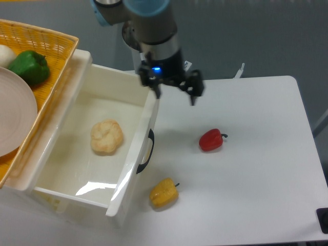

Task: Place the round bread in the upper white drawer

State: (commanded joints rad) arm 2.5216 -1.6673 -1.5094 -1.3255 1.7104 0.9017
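Jaws stand apart and hold nothing: the gripper (175,95) hangs from the arm (148,25) with its two dark fingers (195,88) spread, one over the far end of the drawer's front panel, the other out over the table (256,169). A blue light glows on the gripper body just above the fingers. Below and to the left, the drawer (130,169) is pulled open, glossy white, with a dark oval handle (146,151) on its front panel. Inside it, on the floor near the middle, lies the bread (106,137), a pale tan bun with a cracked, lumpy top, apart from all four walls and well below the fingers. On the white table to the right of the drawer lie two peppers: the red pepper (211,140), beneath and a little right of the gripper, and the yellow pepper (164,192), nearer the camera and close to the front panel but not touching it. At the left edge, resting above the drawer's far side, sits a woven yellow basket (56,51), which holds a green pepper (29,67) and a pale round plate (15,113); a white rounded thing shows at the basket's upper left, too cut off to name. A small dark object (323,219) sits at the table's lower right corner, partly out of view.
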